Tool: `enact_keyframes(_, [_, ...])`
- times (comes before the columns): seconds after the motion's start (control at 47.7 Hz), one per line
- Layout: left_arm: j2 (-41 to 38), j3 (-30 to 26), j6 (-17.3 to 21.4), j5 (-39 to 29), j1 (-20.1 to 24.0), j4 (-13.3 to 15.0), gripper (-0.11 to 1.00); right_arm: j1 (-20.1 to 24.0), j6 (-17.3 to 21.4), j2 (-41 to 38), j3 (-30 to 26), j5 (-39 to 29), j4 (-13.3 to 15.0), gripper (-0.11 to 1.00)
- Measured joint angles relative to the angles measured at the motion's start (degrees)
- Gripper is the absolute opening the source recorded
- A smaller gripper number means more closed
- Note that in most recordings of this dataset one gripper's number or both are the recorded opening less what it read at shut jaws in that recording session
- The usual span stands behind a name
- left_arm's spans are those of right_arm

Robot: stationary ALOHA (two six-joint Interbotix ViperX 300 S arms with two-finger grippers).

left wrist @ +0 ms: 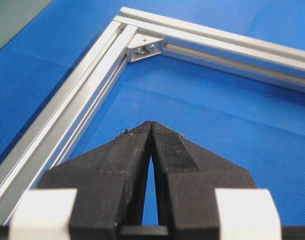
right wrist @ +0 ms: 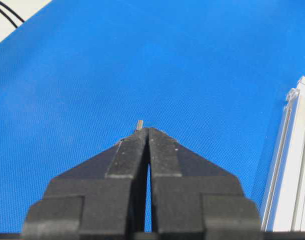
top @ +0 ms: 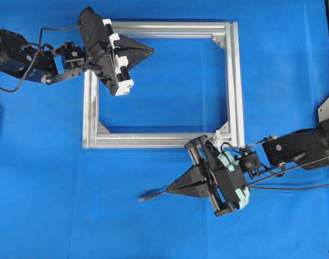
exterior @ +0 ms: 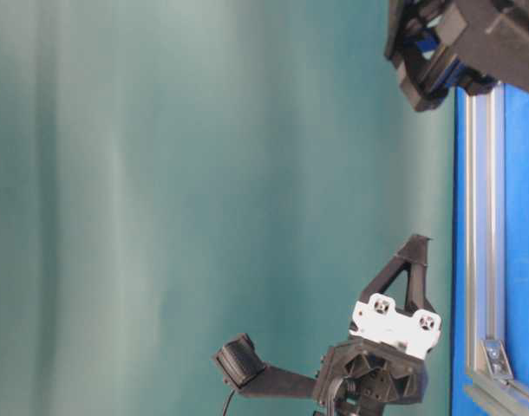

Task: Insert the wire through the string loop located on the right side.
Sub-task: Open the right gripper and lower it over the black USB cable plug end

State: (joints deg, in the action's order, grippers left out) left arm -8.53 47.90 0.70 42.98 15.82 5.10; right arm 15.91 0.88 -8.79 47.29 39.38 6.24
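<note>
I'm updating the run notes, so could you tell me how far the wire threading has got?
Barely begun. Both grippers are shut: the left gripper is empty over the aluminium frame, the right gripper sits beside it. The wire's plug tip pokes out past the right fingertips; a grip is unclear. Threading the string loop remains.

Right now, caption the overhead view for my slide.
Both grippers shut: left gripper over the metal frame, right gripper beside the wire's plug.

surface: blue mat (top: 56,178) | backdrop: teal wall (exterior: 160,173), possibly curtain
</note>
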Motion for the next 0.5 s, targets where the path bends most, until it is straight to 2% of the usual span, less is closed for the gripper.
enact_keyframes(0.084, [0.00, 0.00, 0.00, 0.00, 0.09, 0.00, 0.00, -0.09, 0.09, -0.09, 0.00, 0.00, 0.00, -0.02])
enact_keyframes(0.168, [0.00, 0.00, 0.00, 0.00, 0.00, 0.00, 0.00, -0.09, 0.44, 0.00, 0.00, 0.00, -0.09, 0.10])
enact_keyframes(0.251, [0.00, 0.00, 0.00, 0.00, 0.00, 0.00, 0.00, -0.09, 1.41, 0.00, 0.00, 0.00, -0.26, 0.29])
enact_keyframes(0.44, [0.00, 0.00, 0.00, 0.09, 0.00, 0.00, 0.00, -0.09, 2.99, 0.00, -0.09, -0.62, -0.62, 0.86])
enact_keyframes(0.482, [0.00, 0.00, 0.00, 0.00, 0.00, 0.00, 0.00, -0.09, 2.99, -0.09, -0.18, -0.97, -0.79, 0.90])
enact_keyframes(0.503, [0.00, 0.00, 0.00, 0.00, 0.00, 0.00, 0.00, -0.09, 2.99, 0.00, -0.18, -0.97, -0.88, 0.89])
